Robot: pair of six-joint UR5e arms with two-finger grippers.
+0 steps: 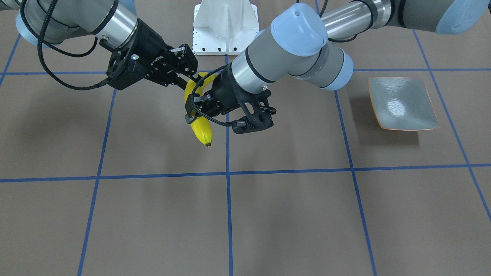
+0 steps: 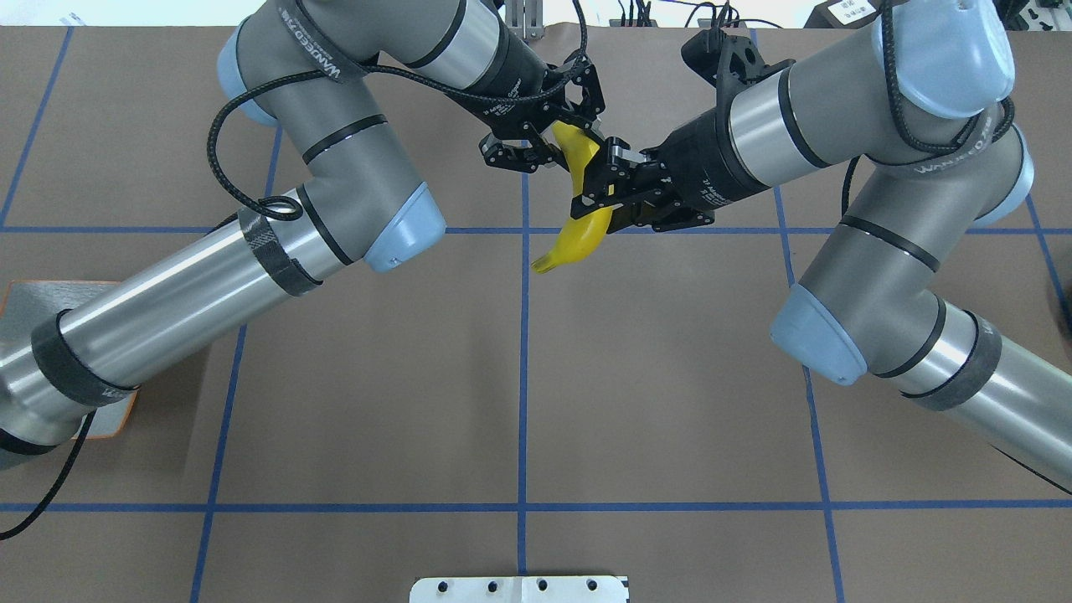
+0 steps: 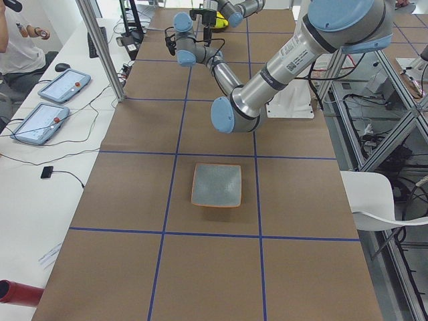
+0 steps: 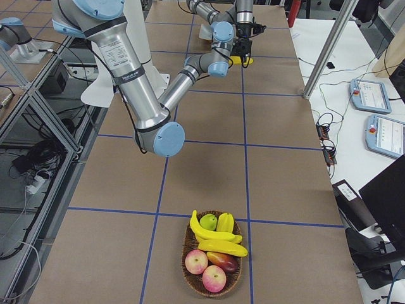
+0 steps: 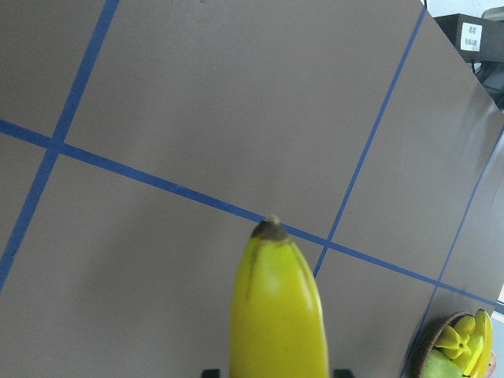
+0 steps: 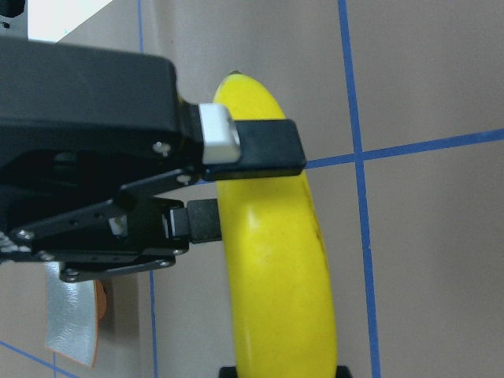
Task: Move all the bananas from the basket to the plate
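Observation:
A yellow banana (image 1: 201, 128) hangs in the air over the middle of the table, dark tip down, held by my right gripper alone. My right gripper (image 1: 188, 82) is shut on its upper part and my left gripper (image 1: 193, 113) is closing on it just below. From overhead the banana (image 2: 582, 234) runs between the left gripper (image 2: 569, 138) and the right gripper (image 2: 607, 193). The grey-green plate (image 1: 402, 103) with an orange rim lies bare on my left side. The basket (image 4: 185, 250) at my far right holds more bananas (image 4: 218, 237).
The basket also holds red apples (image 4: 214, 277), a mango and a green fruit. The white robot base (image 1: 225, 27) stands at the table's robot-side edge. A side desk with tablets (image 3: 40, 124) and a person flanks the table. Metal posts (image 3: 100, 47) stand beside it.

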